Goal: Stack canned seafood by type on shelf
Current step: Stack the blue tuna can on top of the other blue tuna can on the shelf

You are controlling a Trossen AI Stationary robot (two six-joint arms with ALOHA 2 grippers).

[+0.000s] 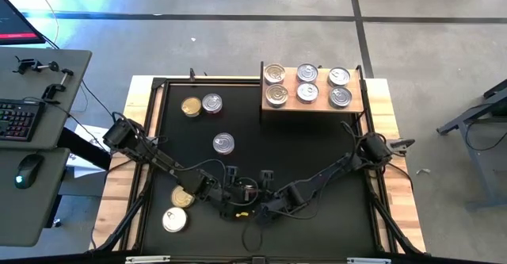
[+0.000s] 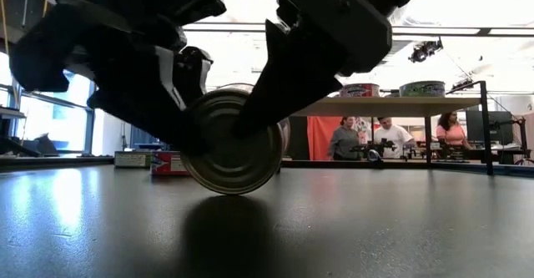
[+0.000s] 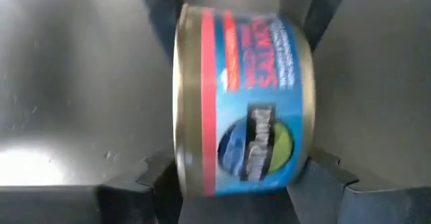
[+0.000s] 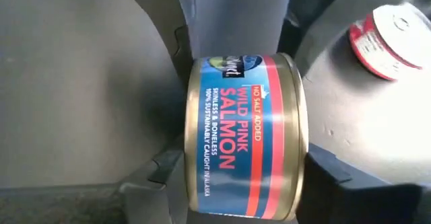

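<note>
While high view hides it, wrist views show salmon tin (image 4: 246, 136) pinched by both end effectors.

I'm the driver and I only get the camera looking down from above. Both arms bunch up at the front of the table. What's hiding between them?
Observer: A tin, tipped on its side. It sits between the fingers of the left pincer, and the right pincer is up against it too.
Operator: Ooh! What fish is inside?
Observer: The right wrist camera reads the wrapper: wild pink salmon, in red letters on blue.
</note>
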